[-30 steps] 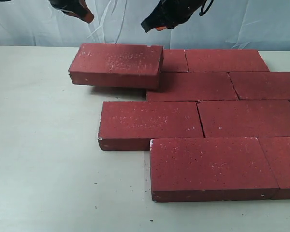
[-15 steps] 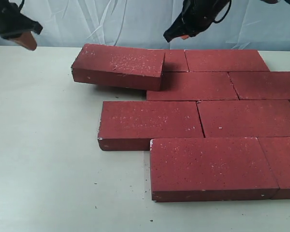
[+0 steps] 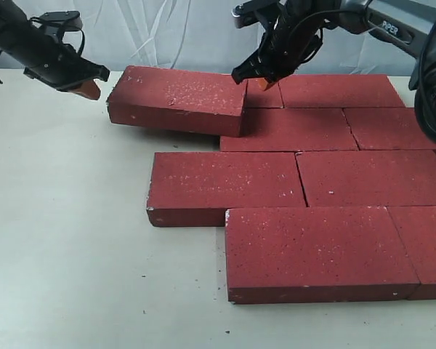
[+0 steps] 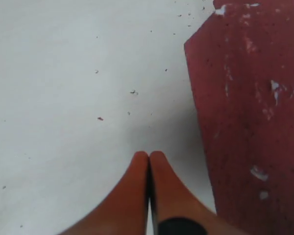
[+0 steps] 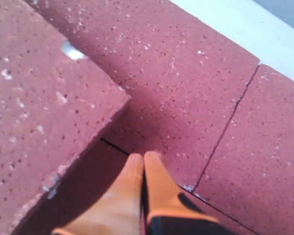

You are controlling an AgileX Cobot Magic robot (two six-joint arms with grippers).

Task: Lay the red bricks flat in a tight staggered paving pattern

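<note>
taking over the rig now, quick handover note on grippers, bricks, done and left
Left gripper: shut, empty, by the left end of the tilted brick.
Right gripper: shut, empty, at that brick's right end.
Done: the other bricks lie flat in tight staggered rows on the table.
Left: the tilted brick's right end rides on laid bricks; it likely needs sliding off and seating flat against the pattern.

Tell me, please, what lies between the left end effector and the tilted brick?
Bare table only, from left end effector to tilted brick, per the left wrist view.
</note>
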